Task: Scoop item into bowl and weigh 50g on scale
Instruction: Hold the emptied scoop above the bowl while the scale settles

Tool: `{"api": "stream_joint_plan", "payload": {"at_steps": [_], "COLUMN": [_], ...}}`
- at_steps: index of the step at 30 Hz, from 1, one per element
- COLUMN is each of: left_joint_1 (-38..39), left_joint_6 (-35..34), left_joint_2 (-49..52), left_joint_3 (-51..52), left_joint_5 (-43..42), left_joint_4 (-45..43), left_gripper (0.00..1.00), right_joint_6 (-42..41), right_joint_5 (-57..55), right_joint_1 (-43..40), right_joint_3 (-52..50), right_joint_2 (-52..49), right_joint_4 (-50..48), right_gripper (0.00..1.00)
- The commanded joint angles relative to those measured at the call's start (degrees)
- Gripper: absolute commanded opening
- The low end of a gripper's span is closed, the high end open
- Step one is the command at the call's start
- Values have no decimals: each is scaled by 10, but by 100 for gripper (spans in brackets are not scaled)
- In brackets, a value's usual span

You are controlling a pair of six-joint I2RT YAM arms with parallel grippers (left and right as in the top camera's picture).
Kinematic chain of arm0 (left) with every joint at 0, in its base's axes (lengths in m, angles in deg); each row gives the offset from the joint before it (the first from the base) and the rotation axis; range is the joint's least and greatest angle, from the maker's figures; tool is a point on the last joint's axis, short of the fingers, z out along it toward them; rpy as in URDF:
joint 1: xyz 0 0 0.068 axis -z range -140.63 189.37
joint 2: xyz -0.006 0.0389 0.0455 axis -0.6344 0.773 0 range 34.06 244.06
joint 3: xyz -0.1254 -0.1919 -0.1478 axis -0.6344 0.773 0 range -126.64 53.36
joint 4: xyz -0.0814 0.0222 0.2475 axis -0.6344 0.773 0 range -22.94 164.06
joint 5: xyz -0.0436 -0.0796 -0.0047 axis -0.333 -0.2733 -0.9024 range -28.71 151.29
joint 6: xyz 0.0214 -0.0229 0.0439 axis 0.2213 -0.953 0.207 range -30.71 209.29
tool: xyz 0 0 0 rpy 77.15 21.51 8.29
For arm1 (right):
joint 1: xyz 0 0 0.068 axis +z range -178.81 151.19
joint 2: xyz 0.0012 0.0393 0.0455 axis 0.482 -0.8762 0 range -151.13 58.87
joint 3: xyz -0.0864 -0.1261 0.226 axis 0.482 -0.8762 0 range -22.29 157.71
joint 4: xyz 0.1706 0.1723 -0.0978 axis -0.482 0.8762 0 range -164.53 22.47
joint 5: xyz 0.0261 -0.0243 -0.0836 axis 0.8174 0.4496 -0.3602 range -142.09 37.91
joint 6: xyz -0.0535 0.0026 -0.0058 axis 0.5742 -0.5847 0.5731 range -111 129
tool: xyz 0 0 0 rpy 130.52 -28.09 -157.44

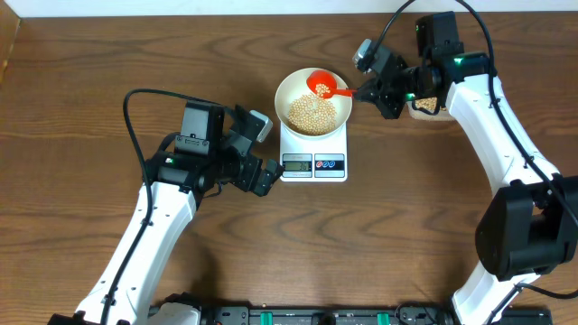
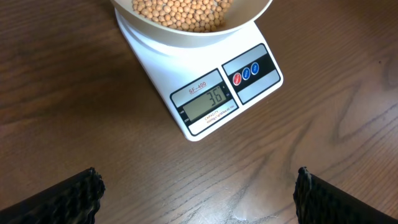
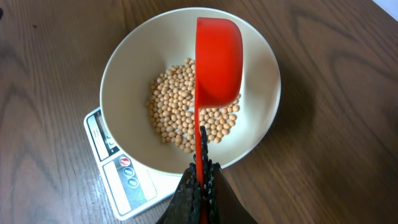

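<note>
Overhead: white bowl (image 1: 283, 90) sits on scale (image 1: 313, 164), with small round pale tan beans (image 1: 312, 115) heaped inside. Red scoop (image 1: 321, 85) is at the bowl's 1 o'clock.
Left wrist: display (image 2: 208, 99) reads 36. Left gripper (image 2: 198, 184) is spread and empty.
Right wrist: right gripper (image 3: 200, 183) pinches the scoop handle.

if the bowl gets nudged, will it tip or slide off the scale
Probably slides rather than tips: the bowl looks wide and low, with beans weighting its bottom. It overhangs the scale, so a hard push might unseat it.
</note>
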State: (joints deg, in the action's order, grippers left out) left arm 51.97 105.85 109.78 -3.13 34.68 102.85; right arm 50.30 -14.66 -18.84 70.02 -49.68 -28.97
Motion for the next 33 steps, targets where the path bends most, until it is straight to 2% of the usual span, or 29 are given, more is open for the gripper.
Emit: {"api": "stream_joint_plan", "payload": {"at_steps": [1,19,33], "left_joint_1": [0,0,0], "left_joint_6": [3,3,3], "left_joint_2": [2,2,2], "left_joint_3": [0,0,0], "left_joint_5": [3,3,3], "left_joint_4": [2,2,2], "left_gripper": [100,100,100], "right_joint_6": [10,11,92], "right_joint_5": [4,4,4], "right_joint_1": [3,3,3], "right_joint_3": [15,15,15], "right_joint_2": [16,16,16], "right_joint_4": [1,1,1], "right_gripper": [1,1,1]}}
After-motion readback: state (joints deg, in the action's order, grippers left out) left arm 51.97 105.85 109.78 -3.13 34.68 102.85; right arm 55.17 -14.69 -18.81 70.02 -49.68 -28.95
